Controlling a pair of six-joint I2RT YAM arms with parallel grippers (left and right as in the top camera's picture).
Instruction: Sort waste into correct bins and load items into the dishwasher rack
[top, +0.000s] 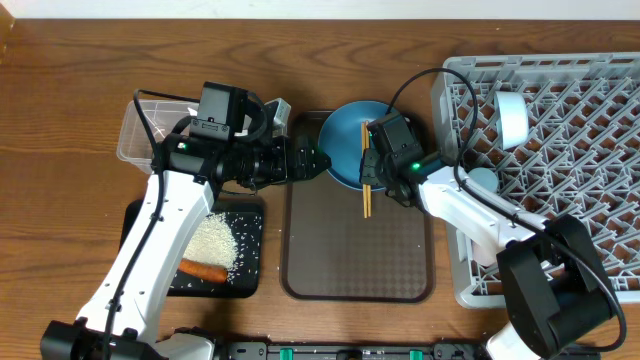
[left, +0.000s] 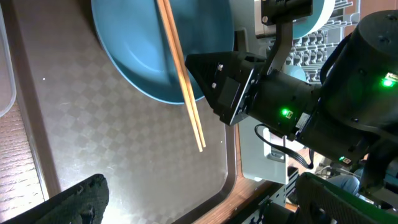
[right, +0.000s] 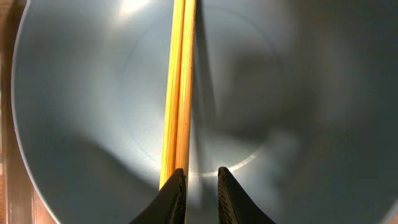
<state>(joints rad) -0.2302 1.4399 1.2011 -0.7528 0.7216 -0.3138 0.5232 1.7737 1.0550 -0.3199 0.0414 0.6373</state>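
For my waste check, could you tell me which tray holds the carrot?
The shallow black tray, left of the larger brown tray; the carrot lies in it beside white rice.

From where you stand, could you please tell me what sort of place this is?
Probably a dish-clearing practice station on a wooden table: a grey dishwasher rack, a brown serving tray with a blue plate and chopsticks, and a black tray holding rice and a carrot.
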